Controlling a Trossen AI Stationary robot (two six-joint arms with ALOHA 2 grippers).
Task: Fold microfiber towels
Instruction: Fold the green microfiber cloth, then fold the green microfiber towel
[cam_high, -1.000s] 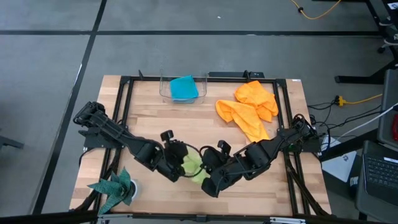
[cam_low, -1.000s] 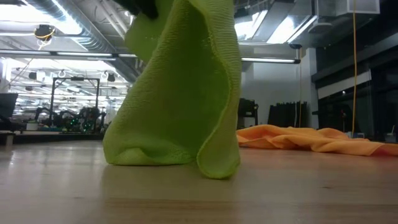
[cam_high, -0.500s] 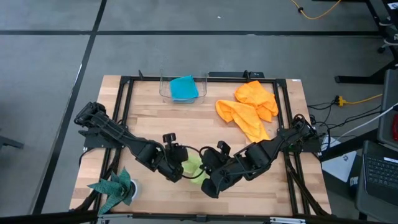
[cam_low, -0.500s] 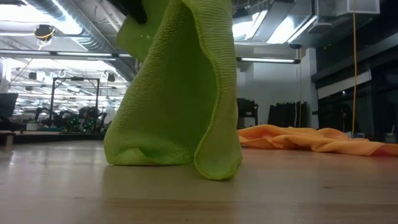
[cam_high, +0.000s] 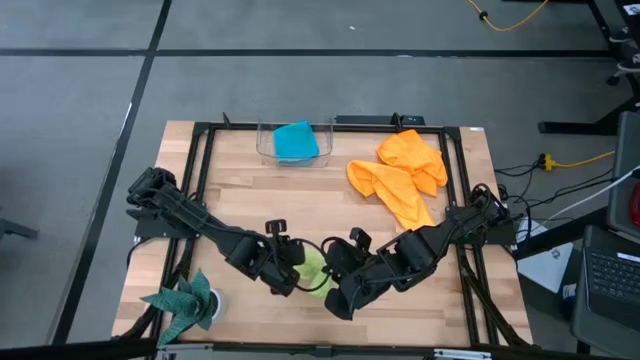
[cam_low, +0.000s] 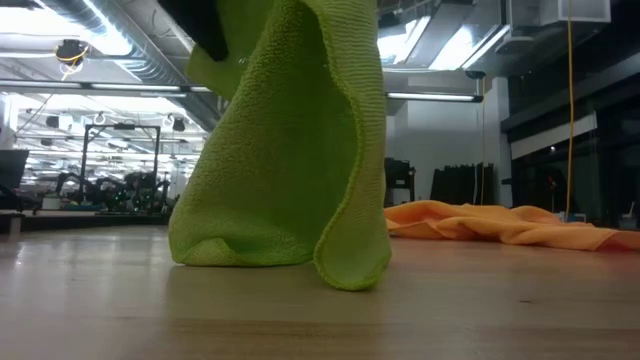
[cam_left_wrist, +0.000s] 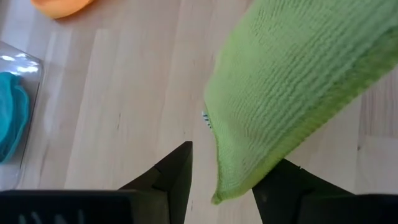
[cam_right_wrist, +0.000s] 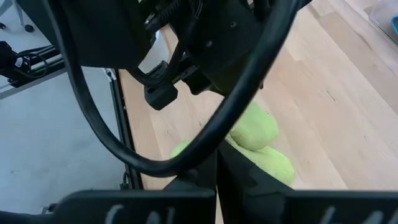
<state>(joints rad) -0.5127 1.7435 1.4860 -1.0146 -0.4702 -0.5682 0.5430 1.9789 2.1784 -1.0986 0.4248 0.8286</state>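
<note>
- Lime-green towel (cam_high: 312, 272) hangs bunched between the two grippers at the near middle of the wooden table (cam_high: 240, 200), well inside the near edge of the black frame (cam_high: 200, 160) that rims the tabletop.
- Seen from table height, the lime-green towel (cam_low: 285, 150) is lifted at its top while its lower folds rest on the wood; one hanging edge curls under at the bottom.
- Left gripper (cam_high: 290, 268) is right against the lime-green towel, on the side toward the dark teal spiky-leaved plant (cam_high: 180, 300).
- Its wrist camera shows its two dark fingers (cam_left_wrist: 171, 174) spread partway, with a corner of the lime-green towel (cam_left_wrist: 292, 81) dipping into the gap; whether they pinch the cloth cannot be told.
- Right gripper (cam_high: 335, 285) meets the lime-green towel from the opposite side, its fingers drawn fully together; its wrist view shows them pointing at the lime-green towel (cam_right_wrist: 261, 140), but whether any cloth is caught between them cannot be told.
- Turquoise-blue towel (cam_high: 296, 141) lies in a clear container (cam_high: 265, 145) at the far edge of the frame, well apart from the lime-green towel.
- Two orange towels (cam_high: 400, 175) lie heaped together beside that container, toward the right arm's side of the frame.
- Same orange towels (cam_low: 500, 222) show behind the lime-green towel in the low view, lying flat on the wood.
</note>
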